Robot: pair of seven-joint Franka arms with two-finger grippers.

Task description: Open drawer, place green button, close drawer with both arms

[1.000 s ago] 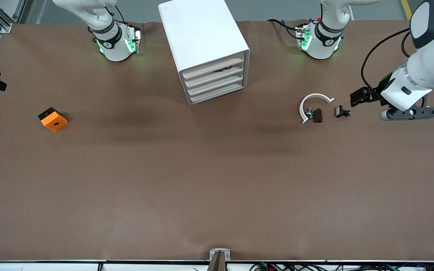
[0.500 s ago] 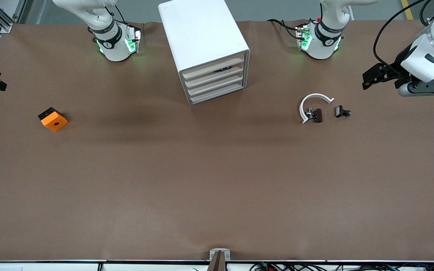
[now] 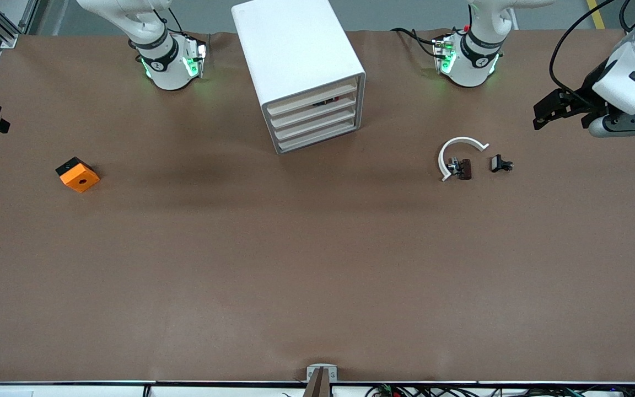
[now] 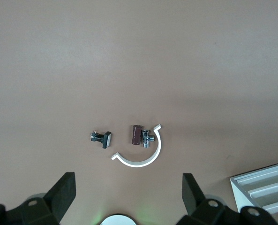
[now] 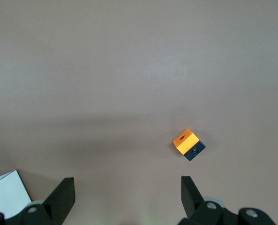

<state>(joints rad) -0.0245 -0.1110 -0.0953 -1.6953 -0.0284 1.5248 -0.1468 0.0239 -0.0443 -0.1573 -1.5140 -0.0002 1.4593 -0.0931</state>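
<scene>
While both arms are being held up over the brown paper-covered table [image 3: 317,264], nothing is being gripped by either one. The left gripper [image 4: 128,199] is being kept high over the left arm's end of the table, its two black fingers [image 4: 63,193] spread wide and empty, with the thin white curved strip [image 4: 143,154] and the small dark parts [image 4: 138,135] lying on the table beneath it. The right gripper [image 5: 127,199] is being held over the right arm's end of the table, its fingers [image 5: 63,194] likewise parted wide with nothing between them; the orange cube with a black face and a dark hole [image 3: 77,174] is being seen below it, well apart from everything else. The white boxy cabinet [image 3: 295,60] is standing between the two arm bases, and its four shallow pale-fronted drawers [image 3: 313,122] are all being shown pushed in. Something small, dark and reddish is being glimpsed in the gap above the top drawer [image 3: 312,100], but what it is cannot be told, and the green-capped button cannot be made out anywhere in the views.
</scene>
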